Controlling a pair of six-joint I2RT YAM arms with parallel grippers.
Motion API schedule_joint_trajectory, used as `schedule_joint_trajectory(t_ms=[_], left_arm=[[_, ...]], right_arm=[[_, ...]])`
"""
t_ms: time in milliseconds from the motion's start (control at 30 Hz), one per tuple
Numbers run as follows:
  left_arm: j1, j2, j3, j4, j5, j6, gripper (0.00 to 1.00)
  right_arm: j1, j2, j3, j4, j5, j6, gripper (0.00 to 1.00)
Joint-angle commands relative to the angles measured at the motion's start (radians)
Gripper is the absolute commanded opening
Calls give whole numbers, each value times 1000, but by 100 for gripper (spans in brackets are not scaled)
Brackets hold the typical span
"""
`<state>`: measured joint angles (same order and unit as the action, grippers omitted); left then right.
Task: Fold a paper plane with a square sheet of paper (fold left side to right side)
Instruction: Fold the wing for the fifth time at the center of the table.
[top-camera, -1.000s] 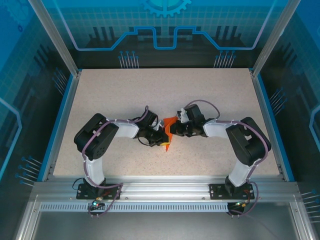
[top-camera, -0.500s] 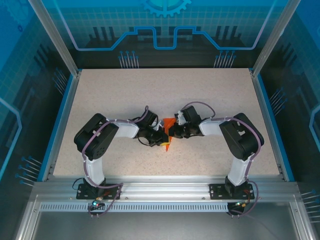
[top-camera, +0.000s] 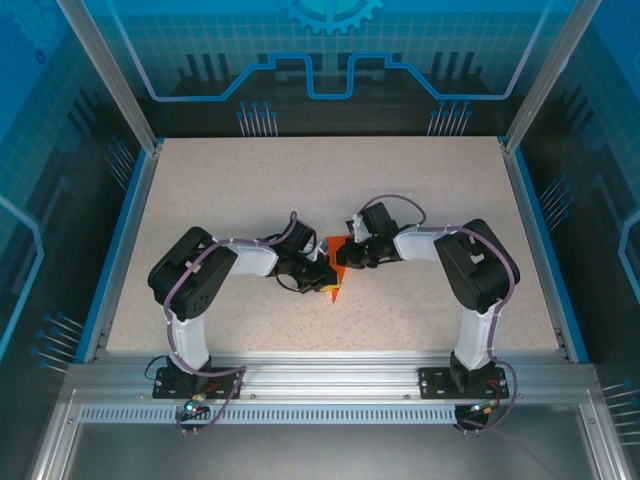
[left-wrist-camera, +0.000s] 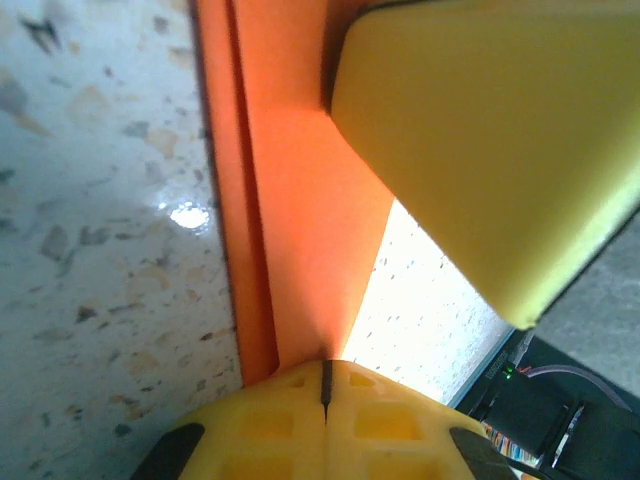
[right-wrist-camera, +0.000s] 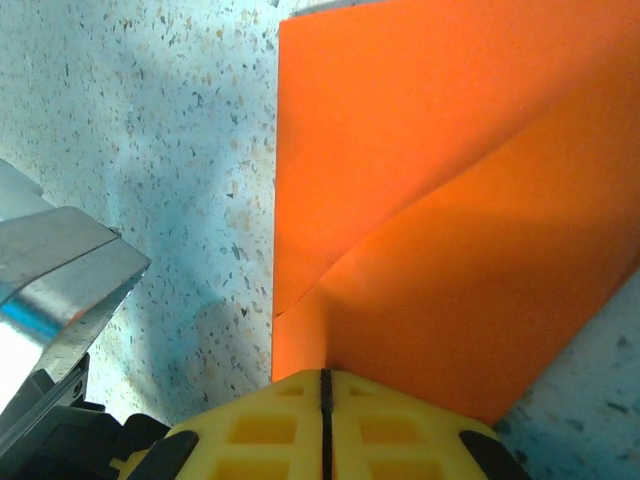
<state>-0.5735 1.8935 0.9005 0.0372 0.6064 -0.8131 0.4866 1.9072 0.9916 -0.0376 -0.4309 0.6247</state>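
left gripper (left-wrist-camera: 325, 378) & right gripper (right-wrist-camera: 322, 385): jaws together, left clamped on folded orange paper (right-wrist-camera: 420, 180), right pressing on top of it, ctr of table (top-camera: 250, 190), grippers close together

The orange sheet of paper (right-wrist-camera: 420, 150) takes up the upper right and middle of the frame. A diagonal fold line runs from low centre up to the right edge, and the part below it is in shade. The paper's lower end sits pressed under the closed yellow gripper (right-wrist-camera: 324, 385) at bottom centre. Speckled worktop (right-wrist-camera: 150, 150) lies to the left, with a grey metal part (right-wrist-camera: 55, 270) at the lower left edge.
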Motion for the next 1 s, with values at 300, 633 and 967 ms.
schedule_joint_trajectory(t_ms=[300, 633, 967], left_arm=[[-10, 36, -33, -155, -88, 11, 0], [-11, 33, -41, -150, -88, 9, 0], [-12, 30, -46, -143, -88, 6, 0]], right_arm=[[-93, 79, 106, -38, 24, -71, 9], [-148, 132, 185, -69, 1, -97, 9], [-187, 188, 281, -112, -12, -118, 9]])
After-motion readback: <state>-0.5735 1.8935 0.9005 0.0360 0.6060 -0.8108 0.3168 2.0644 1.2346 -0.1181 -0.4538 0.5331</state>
